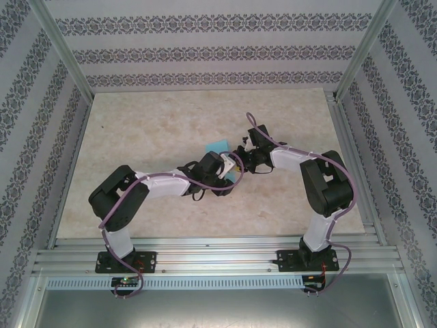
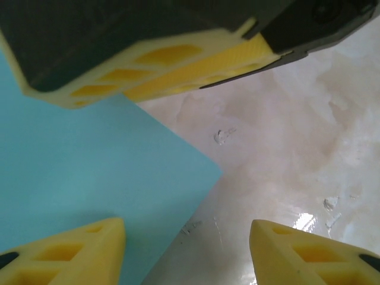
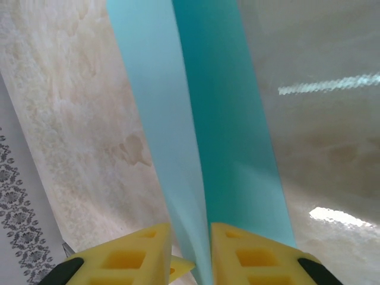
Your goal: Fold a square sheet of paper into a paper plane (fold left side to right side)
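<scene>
The square sheet of paper [image 1: 218, 145] is turquoise-blue and lies mid-table, mostly hidden under the two wrists. My right gripper [image 3: 190, 256] is part open around its edge. Two layers of the sheet [image 3: 225, 136] rise from between its yellow fingers [image 3: 255, 258], one pale and one darker. My left gripper [image 2: 187, 252] is open and hovers low over a flat corner of the sheet [image 2: 89, 172], with bare table between its fingertips [image 2: 71, 255]. From above, the left gripper [image 1: 229, 171] and right gripper [image 1: 243, 160] almost touch. The paper plane is out of view.
The marble-patterned table [image 1: 150, 130] is walled by patterned panels with aluminium posts [image 1: 65, 48]. An aluminium rail [image 1: 218, 256] runs along the near edge by the arm bases. A yellow finger of the right gripper [image 2: 166, 65] hangs close above the left wrist camera.
</scene>
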Robot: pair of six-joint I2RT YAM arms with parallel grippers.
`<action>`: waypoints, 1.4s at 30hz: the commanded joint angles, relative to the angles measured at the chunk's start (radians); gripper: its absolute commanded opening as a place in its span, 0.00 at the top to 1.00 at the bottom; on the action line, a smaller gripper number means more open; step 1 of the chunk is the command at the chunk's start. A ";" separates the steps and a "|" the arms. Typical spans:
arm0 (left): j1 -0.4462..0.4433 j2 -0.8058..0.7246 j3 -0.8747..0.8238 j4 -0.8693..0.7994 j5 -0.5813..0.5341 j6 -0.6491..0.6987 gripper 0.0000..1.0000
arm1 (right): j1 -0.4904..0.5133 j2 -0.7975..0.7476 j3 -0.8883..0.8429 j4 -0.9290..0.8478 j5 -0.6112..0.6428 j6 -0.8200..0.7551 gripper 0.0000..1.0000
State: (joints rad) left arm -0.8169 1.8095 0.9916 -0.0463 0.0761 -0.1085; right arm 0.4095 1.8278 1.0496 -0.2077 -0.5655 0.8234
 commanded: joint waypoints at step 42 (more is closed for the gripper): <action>0.213 -0.038 -0.113 0.241 0.350 -0.138 1.00 | -0.041 -0.198 -0.135 0.002 0.041 -0.147 0.71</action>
State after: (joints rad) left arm -0.6270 1.8072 0.8898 0.1196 0.3477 -0.2085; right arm 0.3515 1.6241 0.9443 -0.1833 -0.5285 0.7433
